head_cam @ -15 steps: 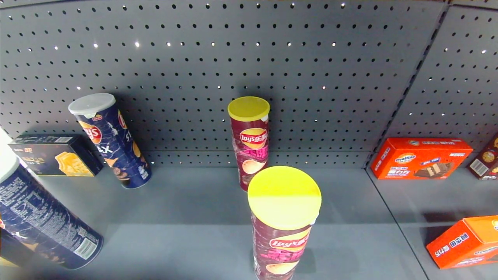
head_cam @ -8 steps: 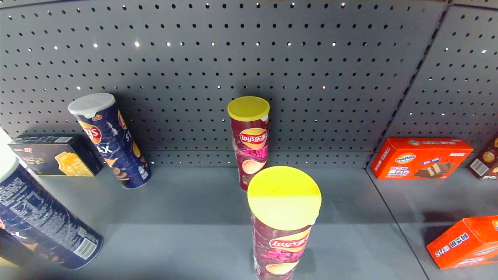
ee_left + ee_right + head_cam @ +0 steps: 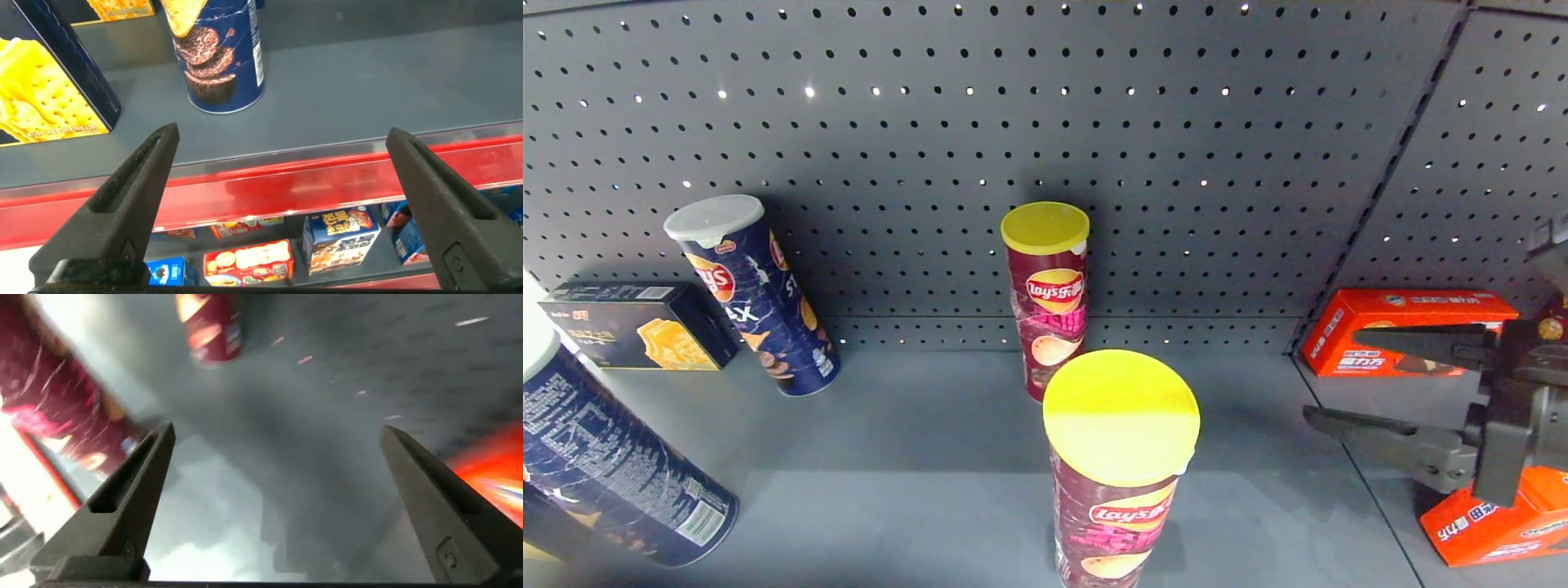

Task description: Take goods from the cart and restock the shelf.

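Two maroon chip cans with yellow lids stand on the grey shelf [image 3: 915,441]: one at the back [image 3: 1046,298], one nearer the front [image 3: 1121,478]. My right gripper [image 3: 1331,373] hangs open and holds nothing, to the right of the front can and just before an orange box [image 3: 1401,309]. Its wrist view is blurred; it shows the gripper [image 3: 276,431] open over the shelf, the far maroon can [image 3: 211,331] ahead and the near one [image 3: 49,384] to the side. My left gripper [image 3: 282,135] is open and holds nothing, in front of the shelf's red front strip [image 3: 286,184], facing a blue can [image 3: 221,57].
A blue can [image 3: 754,298] and a dark cracker box [image 3: 637,327] stand at back left, and a larger blue can [image 3: 609,465] leans at front left. A second orange box [image 3: 1490,523] lies at front right. Small packs [image 3: 253,261] fill the lower shelf. Bare shelf lies between the cans.
My right gripper has come into the head view from the right, open, in front of the orange boxes. The cans and boxes have stayed in place.
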`<state>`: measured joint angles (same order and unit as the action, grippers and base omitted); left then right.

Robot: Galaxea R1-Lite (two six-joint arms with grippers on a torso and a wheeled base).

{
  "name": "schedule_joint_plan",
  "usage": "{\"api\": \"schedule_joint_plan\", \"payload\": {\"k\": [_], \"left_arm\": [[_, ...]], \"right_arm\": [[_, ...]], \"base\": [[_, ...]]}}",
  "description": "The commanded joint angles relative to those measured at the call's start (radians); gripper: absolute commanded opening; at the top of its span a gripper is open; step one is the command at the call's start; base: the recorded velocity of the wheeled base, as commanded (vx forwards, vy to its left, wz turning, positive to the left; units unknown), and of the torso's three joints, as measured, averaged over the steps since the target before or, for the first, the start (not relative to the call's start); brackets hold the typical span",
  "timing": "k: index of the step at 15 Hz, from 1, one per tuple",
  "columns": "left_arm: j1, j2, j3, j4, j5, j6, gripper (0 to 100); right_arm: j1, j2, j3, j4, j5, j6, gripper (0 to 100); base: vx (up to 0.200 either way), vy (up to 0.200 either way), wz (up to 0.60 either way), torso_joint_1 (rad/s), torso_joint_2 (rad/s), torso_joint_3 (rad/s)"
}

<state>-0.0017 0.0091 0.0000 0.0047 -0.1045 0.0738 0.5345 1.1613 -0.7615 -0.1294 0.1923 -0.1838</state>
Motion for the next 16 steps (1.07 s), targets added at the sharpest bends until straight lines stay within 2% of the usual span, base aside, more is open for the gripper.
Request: {"api": "schedule_joint_plan", "payload": {"k": [1,11,16], "left_arm": [[0.0,0.002,0.0,0.0,0.0,0.0,100],[0.0,0.002,0.0,0.0,0.0,0.0,100],[0.0,0.002,0.0,0.0,0.0,0.0,100]], "right_arm": [[0.056,0.089,0.004,-0.001,-0.001,0.0,100],[0.197,0.224,-0.002,-0.018,-0.028,0.0,100],[0.219,0.259,-0.006,-0.03,-0.034,0.0,100]], "base": [[0.0,0.0,0.0,0.0,0.0,0.0],[0.0,0.0,0.0,0.0,0.0,0.0],[0.0,0.0,0.0,0.0,0.0,0.0]]}}
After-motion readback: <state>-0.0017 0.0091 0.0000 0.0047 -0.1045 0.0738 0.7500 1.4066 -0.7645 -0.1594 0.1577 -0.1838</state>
